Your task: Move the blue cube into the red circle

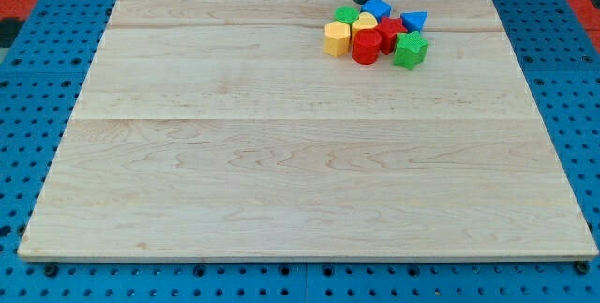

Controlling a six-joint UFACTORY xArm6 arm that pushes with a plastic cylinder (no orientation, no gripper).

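Note:
The blue cube [378, 7] lies at the top of a tight cluster of blocks near the board's top edge, right of centre. The red circle, a short red cylinder [367, 47], stands at the cluster's bottom, about 40 pixels below the blue cube. A small yellow block [365, 24] sits between them. My tip [364, 1] is at the cluster's top edge, just left of the blue cube and above right of a green block [347, 14]. I cannot tell whether it touches the cube.
The cluster also holds a yellow hexagonal block [337, 38] at its left, a second red block [391, 33], a green star-like block [410, 51] at its lower right and a blue triangular block [414, 21] at its right. The wooden board [281, 172] lies on a blue pegboard.

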